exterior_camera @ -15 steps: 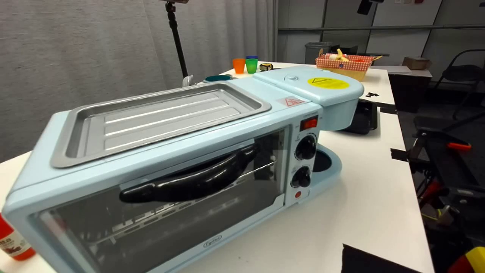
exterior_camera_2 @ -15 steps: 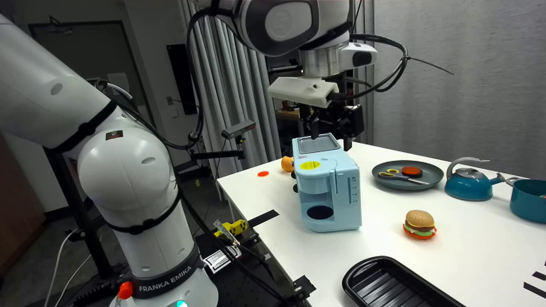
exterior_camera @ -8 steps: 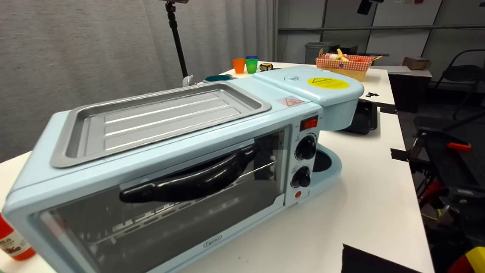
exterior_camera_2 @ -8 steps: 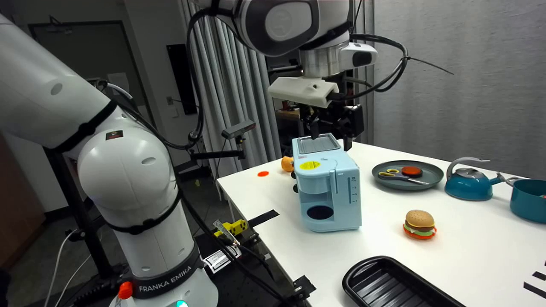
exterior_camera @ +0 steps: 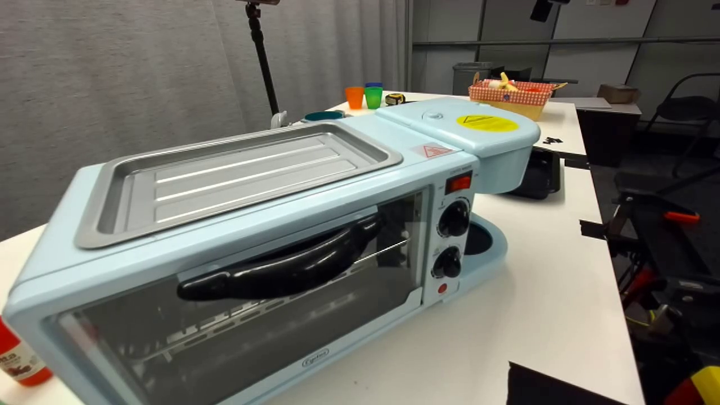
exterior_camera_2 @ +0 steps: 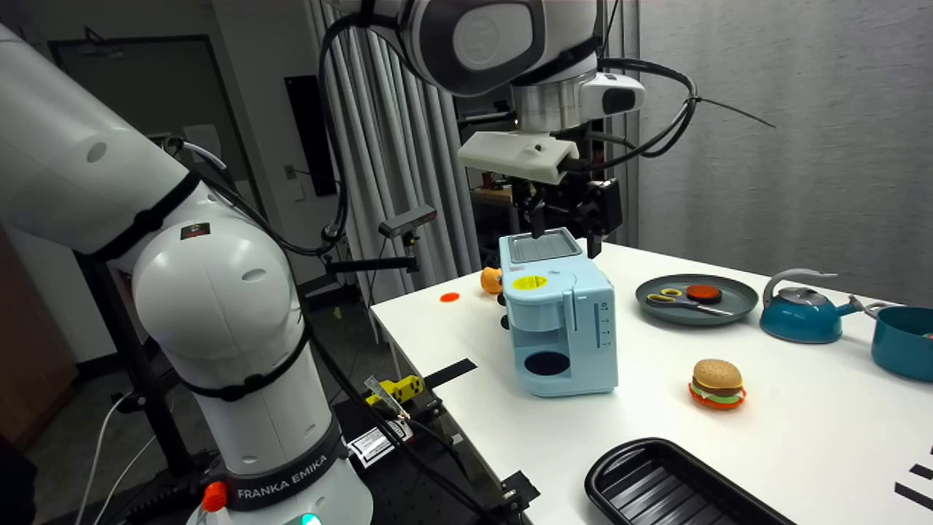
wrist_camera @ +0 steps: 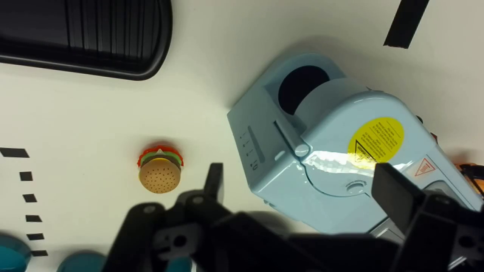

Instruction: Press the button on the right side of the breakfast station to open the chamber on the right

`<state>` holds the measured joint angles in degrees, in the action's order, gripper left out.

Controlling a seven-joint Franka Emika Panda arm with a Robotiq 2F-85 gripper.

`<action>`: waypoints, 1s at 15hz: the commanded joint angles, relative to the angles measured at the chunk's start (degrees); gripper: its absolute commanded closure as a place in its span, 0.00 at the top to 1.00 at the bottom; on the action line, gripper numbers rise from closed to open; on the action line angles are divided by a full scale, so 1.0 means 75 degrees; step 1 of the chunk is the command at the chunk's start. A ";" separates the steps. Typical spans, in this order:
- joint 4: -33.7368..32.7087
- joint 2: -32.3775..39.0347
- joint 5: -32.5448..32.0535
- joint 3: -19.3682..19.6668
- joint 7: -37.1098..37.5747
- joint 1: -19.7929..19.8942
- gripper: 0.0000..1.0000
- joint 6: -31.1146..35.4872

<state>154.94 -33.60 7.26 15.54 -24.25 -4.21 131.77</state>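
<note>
Button (wrist_camera: pixel 355 187) at four o'clock in wrist view: could straddle and miss, owing to empty, wide-spread hand (wrist_camera: pixel 298 174), pressing chamber lid (wrist_camera: pixel 335 138) instead.

Has smooth white shells (exterior_camera_2: pixel 219 292) with rounded forms, and wears black straps (exterior_camera_2: pixel 145 220). Carries black cables (exterior_camera_2: pixel 326 109), bound at one loop with a thin tie (exterior_camera_2: pixel 735 111). Bears pale letters (exterior_camera_2: pixel 283 477), FRANKA EMIKA, on a dark band (exterior_camera_2: pixel 335 453), with a turquoise light (exterior_camera_2: pixel 311 519) below. Shows also a silver collar (exterior_camera_2: pixel 548 106), a white boxy housing (exterior_camera_2: pixel 514 155) and a black, angular hand (exterior_camera_2: pixel 566 237), with round screw heads (wrist_camera: pixel 149 209) and flat fingers (wrist_camera: pixel 395 194).
</note>
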 commanded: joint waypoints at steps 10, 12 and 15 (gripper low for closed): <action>-0.0394 0.0952 -0.0941 -0.1145 0.0870 0.0367 1.00 -0.0279; -0.0534 0.1185 -0.1060 -0.1364 0.1020 0.0301 1.00 -0.0338; -0.0792 0.1579 -0.1137 -0.1652 0.1135 0.0215 1.00 -0.0421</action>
<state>152.43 -25.20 0.19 4.98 -17.39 -2.38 131.13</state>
